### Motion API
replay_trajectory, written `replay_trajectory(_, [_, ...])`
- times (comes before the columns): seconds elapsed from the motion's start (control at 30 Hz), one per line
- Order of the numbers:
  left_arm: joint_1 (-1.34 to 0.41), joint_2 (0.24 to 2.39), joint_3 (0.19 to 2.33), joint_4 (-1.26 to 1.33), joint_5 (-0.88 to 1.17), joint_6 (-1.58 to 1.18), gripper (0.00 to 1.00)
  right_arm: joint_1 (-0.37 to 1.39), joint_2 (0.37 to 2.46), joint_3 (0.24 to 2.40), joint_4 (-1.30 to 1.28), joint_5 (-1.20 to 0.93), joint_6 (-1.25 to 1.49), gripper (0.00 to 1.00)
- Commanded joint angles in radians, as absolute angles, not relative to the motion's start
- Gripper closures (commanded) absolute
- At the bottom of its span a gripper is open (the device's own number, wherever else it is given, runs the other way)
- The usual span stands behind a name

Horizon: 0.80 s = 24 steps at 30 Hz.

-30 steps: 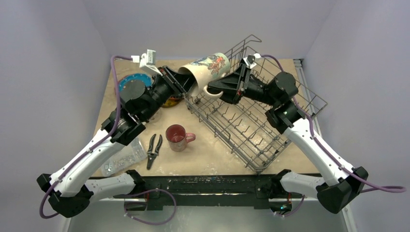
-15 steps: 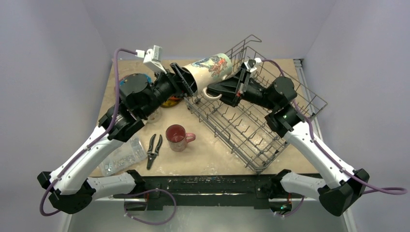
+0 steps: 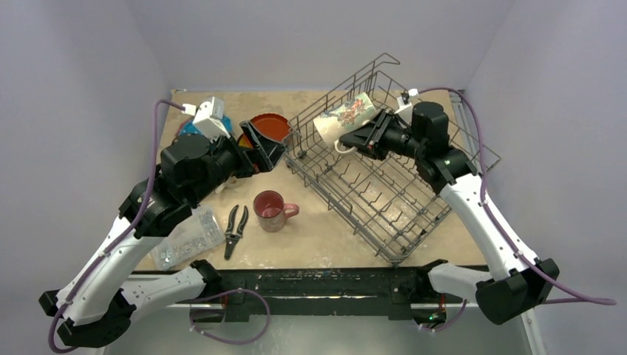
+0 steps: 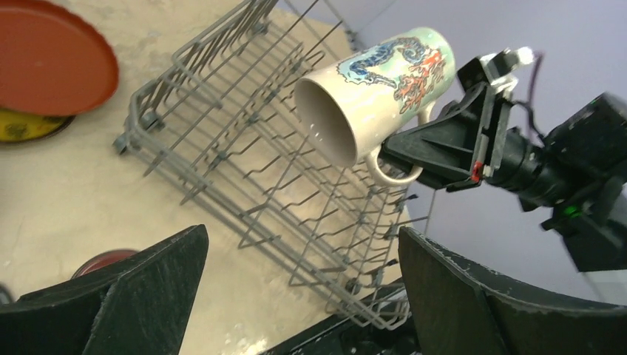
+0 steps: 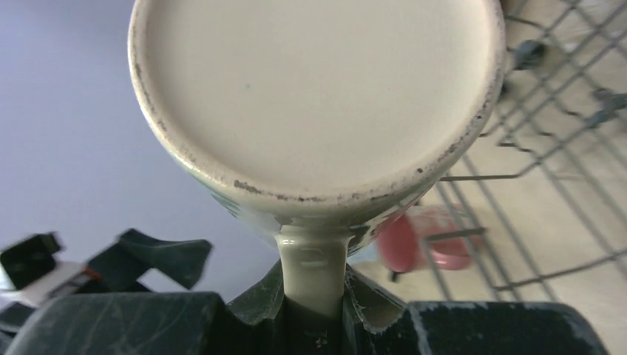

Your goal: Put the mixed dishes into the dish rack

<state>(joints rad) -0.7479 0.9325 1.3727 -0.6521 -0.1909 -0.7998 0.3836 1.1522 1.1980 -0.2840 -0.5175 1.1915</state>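
We can read no words, numbers or brand marks anywhere. The cream mug (image 4: 384, 81) bears only a blue and red-orange painted figure, and we make out no lettering in it

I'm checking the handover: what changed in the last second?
The left end effector let go of the cream mug and pulled back left, open. The right end effector, shut on the handle, carried the mug right, over the dish rack. Maroon mug, pliers and rack stayed put.
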Motion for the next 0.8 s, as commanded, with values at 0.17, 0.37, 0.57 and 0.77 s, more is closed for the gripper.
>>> replay_trajectory(0.17, [-0.737, 0.946, 1.451, -0.919, -0.237, -0.768, 0.0, 0.398, 1.202, 1.368, -0.553, -0.383, 0.461, 1.0])
replay_trajectory(0.37, [-0.733, 0.959, 1.447, -0.962, -0.204, -0.817, 0.0, 0.522, 1.219, 1.301, -0.513, -0.293, 0.319, 1.0])
replay_trajectory(0.57, [-0.733, 0.972, 1.453, -1.018, -0.162, -0.876, 0.0, 0.552, 1.213, 1.189, -0.399, -0.122, 0.313, 1.0])
replay_trajectory(0.77, [-0.733, 0.958, 1.433, -1.033, -0.101, -0.888, 0.0, 0.572, 1.262, 1.129, -0.322, -0.069, 0.24, 1.0])
